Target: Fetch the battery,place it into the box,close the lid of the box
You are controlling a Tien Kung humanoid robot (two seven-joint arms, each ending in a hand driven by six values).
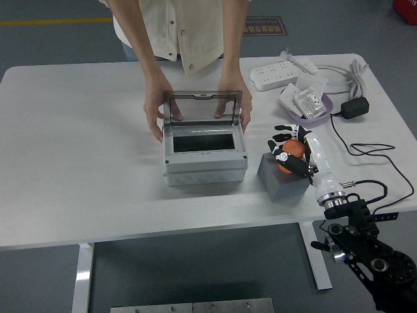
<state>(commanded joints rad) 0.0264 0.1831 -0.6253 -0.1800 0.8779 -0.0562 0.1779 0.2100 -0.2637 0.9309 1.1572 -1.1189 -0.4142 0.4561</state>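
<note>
White table (78, 195) under me: my right hand (291, 151) curls its fingers around the orange battery (292, 149) over the grey block (281, 178). I should lift straight, then carry left into the open box (204, 153). Beyond, a person's hands (156, 111) steady its raised lid (202, 107).

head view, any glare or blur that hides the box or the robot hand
Head view: lighting is even and soft, with only faint shadows under the box and the grey block. The open tinted lid is see-through, so the person's hands show through it, with little glare. The right robot hand is sharp enough, though its white shell blends into the table.
</note>
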